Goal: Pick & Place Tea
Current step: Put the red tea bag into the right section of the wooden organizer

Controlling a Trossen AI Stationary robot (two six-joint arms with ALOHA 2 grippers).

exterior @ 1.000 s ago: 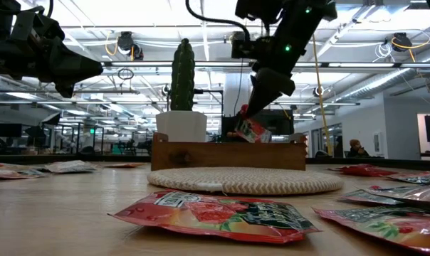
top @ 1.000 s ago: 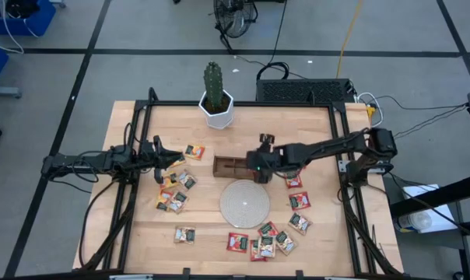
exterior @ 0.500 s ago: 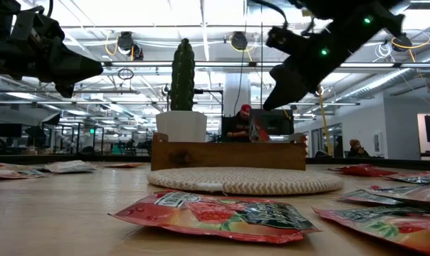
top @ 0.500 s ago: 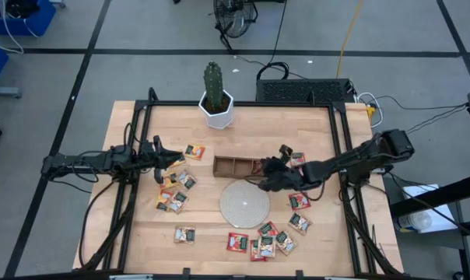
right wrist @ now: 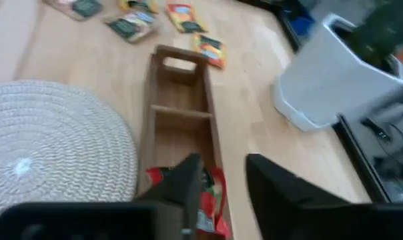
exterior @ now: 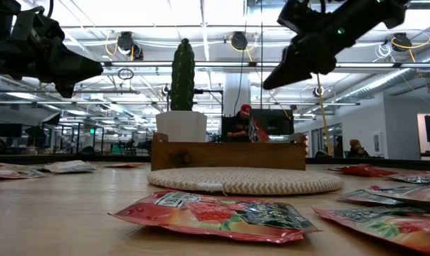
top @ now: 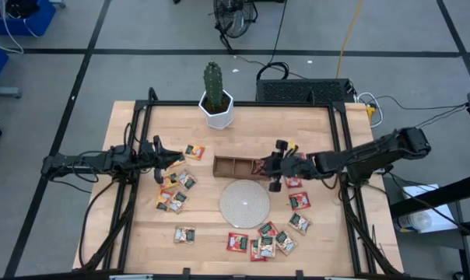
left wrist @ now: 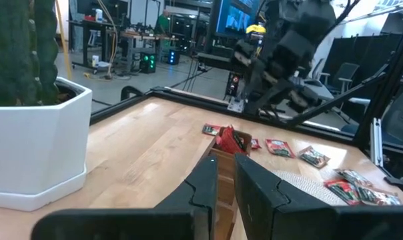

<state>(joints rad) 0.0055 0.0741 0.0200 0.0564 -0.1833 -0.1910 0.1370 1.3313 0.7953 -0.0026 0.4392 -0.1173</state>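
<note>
Looking down on the light wooden table [top: 243, 124], we see the right gripper [top: 275, 166] above the right end of the brown three-compartment wooden tray [top: 236, 166]. Its two dark fingers [right wrist: 188, 183] stand apart and hold nothing. In the right wrist view a red tea sachet [right wrist: 205, 193] stands tilted in the tray compartment nearest to this gripper; the other two compartments look bare.

The left gripper [top: 175, 159] hangs over the left part of the table, next to a group of small square tea sachets [top: 177, 190] with red, green and orange-yellow wrappers. Its fingers [left wrist: 208, 187] are almost together with only a narrow gap, and we see nothing between them.

More sachets [top: 270, 239] lie near the front edge and to the right of the round pale woven disc [top: 244, 202], which lies just in front of the tray. In the low view the nearest red sachet [exterior: 215, 213] carries printed words, but we cannot read them. A green cactus in a white angular pot [top: 216, 99] stands behind the tray.
</note>
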